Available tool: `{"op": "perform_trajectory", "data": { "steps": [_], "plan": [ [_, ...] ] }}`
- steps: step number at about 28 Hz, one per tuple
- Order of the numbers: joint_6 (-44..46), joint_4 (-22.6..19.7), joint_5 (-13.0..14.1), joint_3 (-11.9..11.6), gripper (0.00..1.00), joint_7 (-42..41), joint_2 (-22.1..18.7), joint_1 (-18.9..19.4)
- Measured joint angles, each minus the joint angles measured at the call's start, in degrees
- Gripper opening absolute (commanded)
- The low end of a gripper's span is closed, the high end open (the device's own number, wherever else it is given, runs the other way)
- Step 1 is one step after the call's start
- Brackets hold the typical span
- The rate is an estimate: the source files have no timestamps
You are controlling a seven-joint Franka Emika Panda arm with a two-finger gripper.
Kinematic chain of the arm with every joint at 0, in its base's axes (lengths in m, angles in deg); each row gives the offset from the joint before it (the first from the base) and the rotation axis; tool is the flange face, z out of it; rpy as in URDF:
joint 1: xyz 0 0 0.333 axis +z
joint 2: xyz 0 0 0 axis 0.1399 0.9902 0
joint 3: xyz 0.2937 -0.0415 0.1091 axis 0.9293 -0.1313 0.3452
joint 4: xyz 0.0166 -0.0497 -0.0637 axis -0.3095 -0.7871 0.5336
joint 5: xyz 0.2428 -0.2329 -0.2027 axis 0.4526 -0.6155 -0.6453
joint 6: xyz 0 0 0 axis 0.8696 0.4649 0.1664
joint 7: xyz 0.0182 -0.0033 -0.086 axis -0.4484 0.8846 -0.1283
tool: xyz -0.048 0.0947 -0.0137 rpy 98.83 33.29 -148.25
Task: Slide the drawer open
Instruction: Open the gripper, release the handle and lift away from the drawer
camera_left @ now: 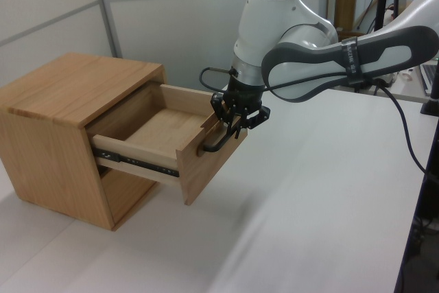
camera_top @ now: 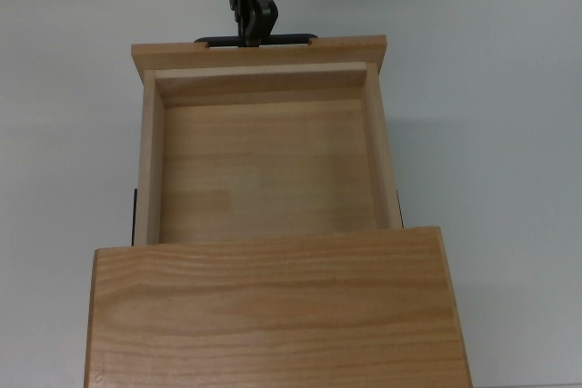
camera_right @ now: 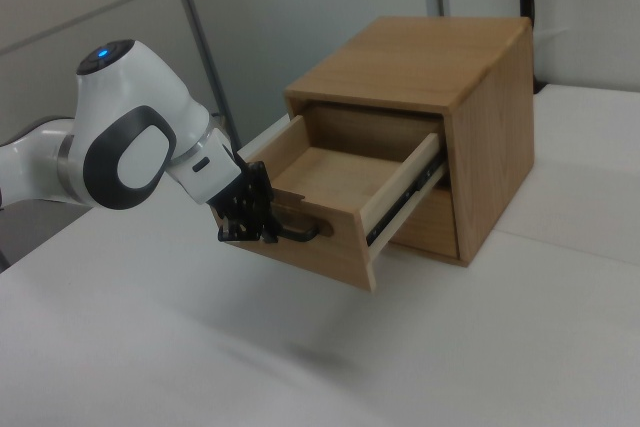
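In the top view the arm is cut off by the upper edge, leaving only the gripper (camera_top: 248,32) at the black handle (camera_top: 257,40), whose bar is mostly in view beyond the drawer (camera_top: 264,170) front panel. The cabinet (camera_top: 273,311) top covers the drawer's rear and runs past the bottom edge. In the left view the arm leaves at the right edge.

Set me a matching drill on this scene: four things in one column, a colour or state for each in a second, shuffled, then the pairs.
Things:
1. light wooden drawer
2. thin black bar handle
3. black two-finger gripper
4. wood-grain cabinet top

States:
A. flat, bare
B. shut on the bar
C. pulled out, empty
D. fixed to the front panel, gripped

Pairs: 1-C, 2-D, 3-B, 4-A
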Motion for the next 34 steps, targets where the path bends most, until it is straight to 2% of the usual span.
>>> {"op": "perform_trajectory", "data": {
  "steps": [2,3,4,6,7,8,9,26,30,34],
  "plan": [
    [0.3,0.0,0.0,0.0,0.03,0.0,0.0,0.1],
    [0.4,0.0,0.0,0.0,0.11,0.0,-0.1,0.1],
    [0.5,0.0,0.0,0.0,0.23,0.0,-0.2,0.1],
    [0.8,0.0,0.0,0.0,0.56,0.2,-0.2,0.1],
    [1.0,0.0,0.0,0.0,0.85,0.1,-0.2,0.1],
    [1.4,0.0,0.0,0.0,0.94,0.0,-0.4,0.1],
    [1.7,0.0,0.0,0.0,1.00,-0.1,-0.4,0.2],
    [3.2,1.4,0.0,0.2,1.00,-2.7,-1.0,0.3],
    [3.2,2.9,0.2,0.2,1.00,-8.4,-1.0,0.3],
    [4.8,4.1,2.4,0.0,1.00,-18.2,-1.0,0.3]
  ]
}}
